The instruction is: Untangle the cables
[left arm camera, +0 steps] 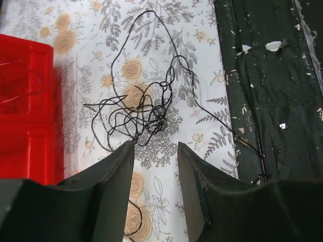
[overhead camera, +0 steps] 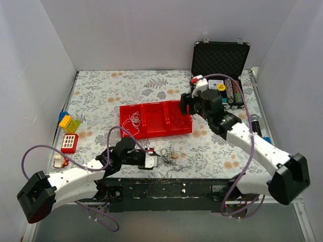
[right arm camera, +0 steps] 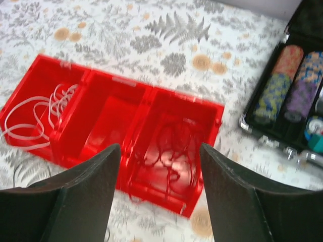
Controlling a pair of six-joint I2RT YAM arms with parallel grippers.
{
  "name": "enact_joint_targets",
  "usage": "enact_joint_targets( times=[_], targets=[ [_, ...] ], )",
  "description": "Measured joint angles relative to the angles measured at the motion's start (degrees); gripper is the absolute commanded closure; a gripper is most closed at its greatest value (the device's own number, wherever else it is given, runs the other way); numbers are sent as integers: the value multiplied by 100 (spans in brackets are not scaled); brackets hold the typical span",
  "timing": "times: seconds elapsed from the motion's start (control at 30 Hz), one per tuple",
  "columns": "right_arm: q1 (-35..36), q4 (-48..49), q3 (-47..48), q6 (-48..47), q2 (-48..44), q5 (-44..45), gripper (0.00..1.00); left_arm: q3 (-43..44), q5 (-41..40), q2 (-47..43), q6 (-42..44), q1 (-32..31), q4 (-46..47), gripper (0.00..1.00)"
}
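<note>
Left claw low, parted at black cables; right claw wide, seemingly above red tray.

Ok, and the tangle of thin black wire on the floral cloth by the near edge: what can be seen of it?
The tangle of thin black wire is hair-fine and flexible: a dense knotted clump with loose loops around it, one long loop reaching away and one strand trailing onto the dark strip at the table's edge. It lies flat on the floral cloth, outside the red plastic tray. The open left gripper sits right at the clump, not closed on it.
</note>
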Motion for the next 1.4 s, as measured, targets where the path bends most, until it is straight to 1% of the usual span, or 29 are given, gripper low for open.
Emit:
enact_joint_targets(
  times=[0.13,0.27,0.33,0.43,0.53,0.6,0.63,0.77,0.9,1.0,1.07,1.17,1.27,1.33,1.37,1.4],
  targets=[
    [2,72,-1248,223,-1152,-208,38,146,328,706,247,-9,234,64],
    [4,31,-2210,466,-1996,-367,48,236,492,1325,487,-76,439,68],
    [4,31,-2524,579,-2317,-448,52,323,518,1569,577,-98,487,74],
    [4,50,-2791,693,-2649,-562,55,492,516,1939,710,-125,621,87],
    [4,66,-2935,745,-2881,-688,55,592,496,2212,850,-125,763,100],
    [4,109,-3023,758,-3012,-835,50,645,468,2354,927,-125,796,100],
    [4,149,-3077,767,-3071,-960,47,669,450,2396,966,-125,791,100],
    [7,339,-3329,839,-3143,-1604,35,780,396,2426,1036,-125,721,100],
    [151,544,-3633,957,-3191,-2164,28,1027,304,2337,1003,-125,479,100],
    [468,734,-3847,1045,-3189,-2398,28,1200,280,2055,927,-125,275,100],
    [778,872,-3864,1080,-2990,-2420,29,1331,282,1738,839,-136,120,100],
    [1226,1121,-3864,1110,-2463,-2330,36,1576,284,1355,699,-175,-92,100],
    [1434,1263,-3864,1154,-1956,-2133,46,1698,284,1054,599,-227,-291,100],
    [1460,1303,-3864,1174,-1733,-1950,47,1683,282,890,555,-260,-461,100],
    [1467,1305,-3864,1174,-1641,-1840,46,1676,282,863,546,-280,-509,97],
    [1473,1303,-3864,1174,-1574,-1711,45,1637,275,828,533,-289,-525,91]
  ],
)
